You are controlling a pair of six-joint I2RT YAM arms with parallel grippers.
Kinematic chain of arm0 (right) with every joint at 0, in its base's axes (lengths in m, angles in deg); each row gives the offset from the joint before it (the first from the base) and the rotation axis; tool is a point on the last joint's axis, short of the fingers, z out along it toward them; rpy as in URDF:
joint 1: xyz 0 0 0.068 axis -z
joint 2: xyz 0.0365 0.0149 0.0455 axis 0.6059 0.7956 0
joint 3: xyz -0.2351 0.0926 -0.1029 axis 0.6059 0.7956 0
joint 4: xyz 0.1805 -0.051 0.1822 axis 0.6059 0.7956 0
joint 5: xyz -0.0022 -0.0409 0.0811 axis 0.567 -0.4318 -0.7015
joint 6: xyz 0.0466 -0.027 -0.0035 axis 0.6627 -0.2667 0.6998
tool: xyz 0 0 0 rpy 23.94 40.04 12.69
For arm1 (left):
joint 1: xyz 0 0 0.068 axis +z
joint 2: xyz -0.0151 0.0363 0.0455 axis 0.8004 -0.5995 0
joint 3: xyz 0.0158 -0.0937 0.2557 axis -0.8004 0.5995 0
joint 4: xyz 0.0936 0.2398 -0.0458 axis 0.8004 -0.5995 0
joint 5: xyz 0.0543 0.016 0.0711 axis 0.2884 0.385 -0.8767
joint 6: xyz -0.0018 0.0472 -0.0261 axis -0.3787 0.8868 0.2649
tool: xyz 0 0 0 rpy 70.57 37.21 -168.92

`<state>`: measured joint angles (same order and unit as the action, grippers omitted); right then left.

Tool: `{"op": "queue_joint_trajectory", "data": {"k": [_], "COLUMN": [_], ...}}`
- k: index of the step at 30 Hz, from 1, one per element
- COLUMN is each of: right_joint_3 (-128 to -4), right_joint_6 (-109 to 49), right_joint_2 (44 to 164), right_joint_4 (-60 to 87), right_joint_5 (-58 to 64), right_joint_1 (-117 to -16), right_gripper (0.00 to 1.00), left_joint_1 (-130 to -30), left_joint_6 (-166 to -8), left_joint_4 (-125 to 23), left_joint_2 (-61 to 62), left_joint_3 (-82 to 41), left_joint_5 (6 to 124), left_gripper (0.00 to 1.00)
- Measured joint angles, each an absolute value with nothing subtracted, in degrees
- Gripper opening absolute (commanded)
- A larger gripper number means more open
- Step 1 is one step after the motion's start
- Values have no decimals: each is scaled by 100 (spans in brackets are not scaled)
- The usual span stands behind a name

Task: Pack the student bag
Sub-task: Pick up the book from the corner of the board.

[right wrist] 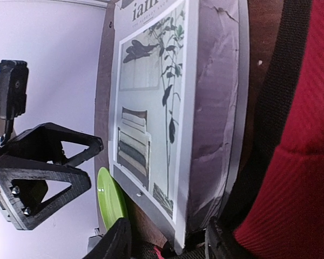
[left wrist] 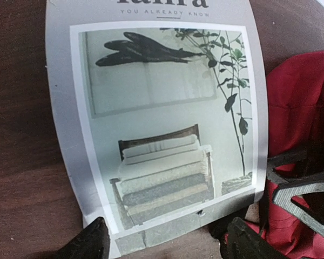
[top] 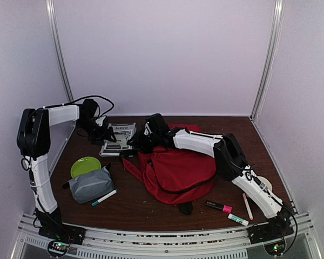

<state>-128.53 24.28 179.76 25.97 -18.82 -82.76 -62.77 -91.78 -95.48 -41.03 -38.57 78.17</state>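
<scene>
Hovering over a grey-bordered paper magazine (left wrist: 167, 108), the left gripper (left wrist: 167, 237) stands open, jaws straddling its near edge. The right gripper (right wrist: 167, 243), also open, brackets the magazine's side without pinching. The large red fabric backpack (top: 178, 172) lies mid-table, just beside the magazine. Both claws crowd one edge and may collide or crease pages. Of the wrist views, only the right shows the lime-green round plate (right wrist: 109, 199) behind; only the overhead shows the whole bag.
</scene>
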Motion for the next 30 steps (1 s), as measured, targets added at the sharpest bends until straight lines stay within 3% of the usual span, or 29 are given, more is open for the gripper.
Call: {"op": "queue_joint_trajectory", "data": {"k": [8,14,24,30], "right_joint_3": [-12728,-12575,-12385,-12298], "right_joint_6": [2712,2898,3130,3060], "right_joint_2": [17976,17970,17961,17961], "right_joint_4": [2395,2109,1679,1421], "right_joint_5": [-1907,-1909,-2075,-2261], "right_joint_1": [-8329,-8329,-8327,-8329], "right_gripper": [37,35,0,0], "left_joint_1": [-6277,-6275,-6216,-6212], "left_joint_6": [-9206,-9239,-9283,-9333], "left_joint_4": [-9498,-9504,-9502,-9502], "left_joint_2": [-3887,-4191,-4396,-4394], "left_joint_3": [-3844,-3905,-3927,-3927], "left_joint_5": [7435,7225,7448,7358], "left_gripper": [80,78,76,81]}}
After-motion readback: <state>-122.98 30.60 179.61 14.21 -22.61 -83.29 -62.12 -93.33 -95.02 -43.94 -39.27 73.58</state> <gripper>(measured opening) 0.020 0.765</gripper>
